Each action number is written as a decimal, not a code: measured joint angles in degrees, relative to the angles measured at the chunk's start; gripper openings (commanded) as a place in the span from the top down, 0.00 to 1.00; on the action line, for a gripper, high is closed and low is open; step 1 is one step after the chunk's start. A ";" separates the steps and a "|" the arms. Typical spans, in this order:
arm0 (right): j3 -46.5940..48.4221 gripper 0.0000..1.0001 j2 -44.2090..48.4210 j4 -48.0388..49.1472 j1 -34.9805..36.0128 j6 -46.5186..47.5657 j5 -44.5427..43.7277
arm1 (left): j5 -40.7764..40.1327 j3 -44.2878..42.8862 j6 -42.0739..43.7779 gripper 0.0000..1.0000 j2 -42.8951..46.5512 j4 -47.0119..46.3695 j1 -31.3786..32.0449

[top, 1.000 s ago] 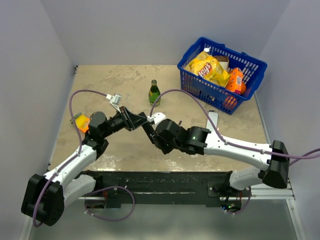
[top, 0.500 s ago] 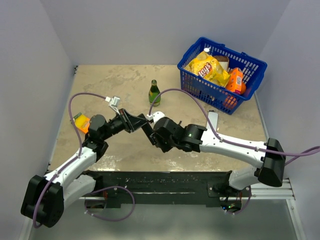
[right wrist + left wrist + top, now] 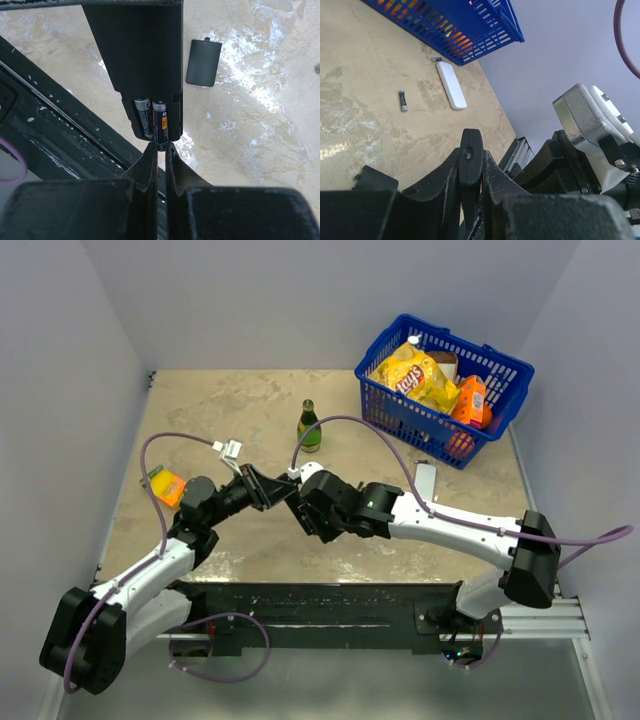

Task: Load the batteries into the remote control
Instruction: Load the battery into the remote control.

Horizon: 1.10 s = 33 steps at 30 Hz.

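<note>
The left gripper (image 3: 470,150) was clamped on the slim matte-black remote (image 3: 145,65), held well left of the blue slatted plastic basket (image 3: 470,30). Two batteries (image 3: 161,120), dark with an orange band and print too small to read, sat in its open bay. The right gripper (image 3: 159,147), fingers together, met the remote's end. A yellow Lay's bag (image 3: 412,375) lay in the basket. Near the basket, a loose battery (image 3: 402,100) and a smooth white device (image 3: 451,85) lay on the mottled beige table (image 3: 370,60), with bare top around them.

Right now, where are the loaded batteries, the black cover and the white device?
batteries (image 3: 161,122): right wrist view, label of right-hand cell in the remote control (image 3: 142,50)
black cover (image 3: 203,62): right wrist view, middle of its flat face
white device (image 3: 451,85): left wrist view, middle of top face
</note>
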<state>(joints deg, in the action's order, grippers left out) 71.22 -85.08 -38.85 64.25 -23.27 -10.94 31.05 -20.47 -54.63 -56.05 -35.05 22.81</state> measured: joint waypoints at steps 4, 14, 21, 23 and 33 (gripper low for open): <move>0.20 1.00 -0.13 -0.63 -0.22 0.09 0.11 | -1.31 1.14 -2.05 1.00 -0.15 -1.25 0.15; 0.87 0.96 -1.38 -1.97 -0.61 0.46 0.63 | -4.59 5.14 -8.81 1.00 -1.36 -5.73 0.15; 0.96 0.83 -1.55 -2.36 -0.74 0.85 0.66 | -5.62 6.49 -11.65 1.00 -2.45 -7.78 0.15; 0.96 0.81 -1.57 -2.47 -0.79 0.90 0.66 | -5.77 6.71 -12.46 1.00 -3.02 -8.37 0.15; 0.96 0.73 -1.55 -2.60 -1.09 0.96 0.28 | -5.64 6.91 -13.86 1.00 -4.50 -10.14 0.22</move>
<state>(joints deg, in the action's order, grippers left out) 72.18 -86.63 -41.45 63.16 -22.31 -10.66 25.41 -13.56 -68.49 -60.55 -45.19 23.03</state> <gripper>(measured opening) 0.269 0.209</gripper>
